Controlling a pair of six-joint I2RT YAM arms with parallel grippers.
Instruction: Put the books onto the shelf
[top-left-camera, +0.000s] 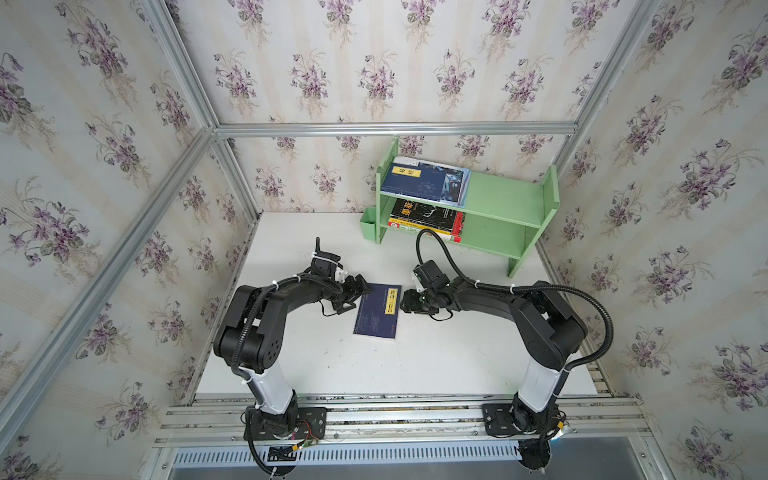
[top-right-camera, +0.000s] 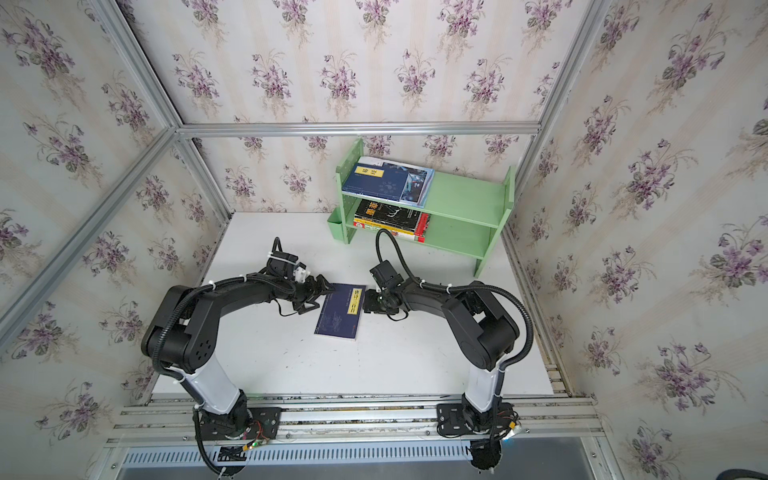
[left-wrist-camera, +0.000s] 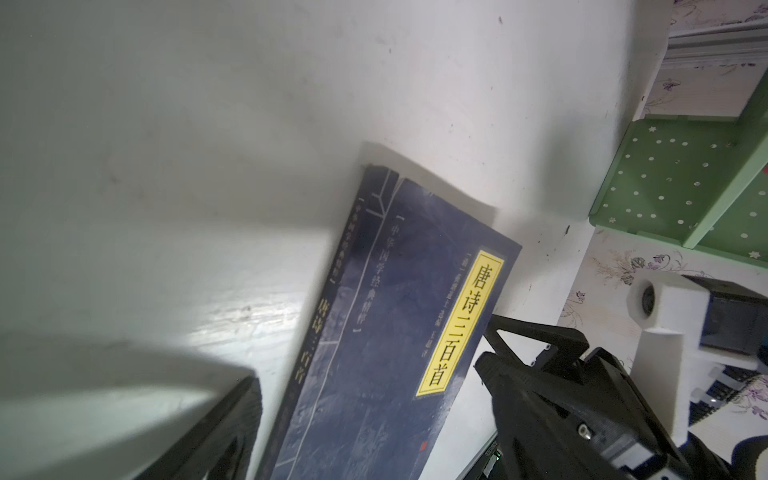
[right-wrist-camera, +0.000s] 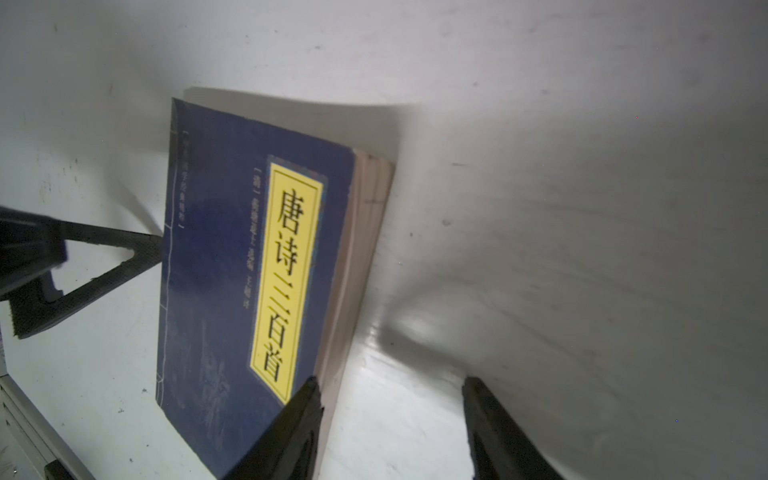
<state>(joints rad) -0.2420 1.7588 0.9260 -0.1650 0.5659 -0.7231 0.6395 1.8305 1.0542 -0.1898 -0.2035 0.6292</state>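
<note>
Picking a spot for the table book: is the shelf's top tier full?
Not full: stacked books cover half the tier; the rest is bare.

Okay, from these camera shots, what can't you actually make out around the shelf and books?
- Lower tier of the shelf: books under the black book show only edges in both top views.
- Upper tier: the labelled navy book hides most of the cover beneath it.
- Right tool: the right wrist view's edge cuts its fingers off; contact with the table book is unclear.
</note>
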